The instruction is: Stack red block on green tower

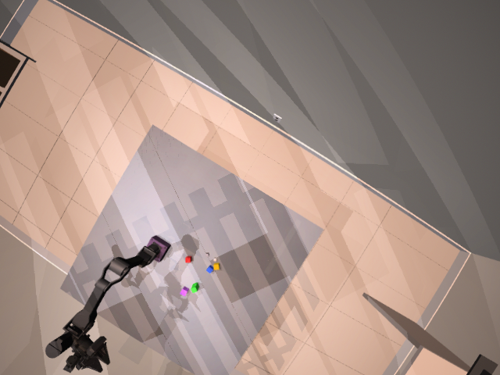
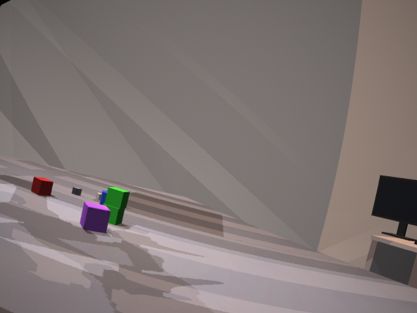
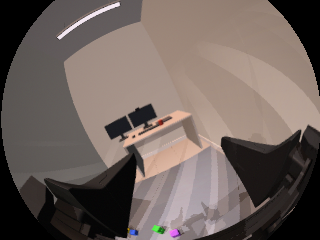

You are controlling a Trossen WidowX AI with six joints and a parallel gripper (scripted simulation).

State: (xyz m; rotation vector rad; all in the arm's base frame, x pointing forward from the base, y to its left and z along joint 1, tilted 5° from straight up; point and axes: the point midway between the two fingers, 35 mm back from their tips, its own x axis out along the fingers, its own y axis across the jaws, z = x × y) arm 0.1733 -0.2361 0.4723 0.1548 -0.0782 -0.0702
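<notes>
We're starting the reach: claw (image 3: 176, 176) is hanging wide open and empty, well apart from the red block (image 1: 187, 259) sitting alone on the desk (image 1: 250, 291), so next we're needing to drop over it, clear of the green tower (image 2: 116, 205).
</notes>
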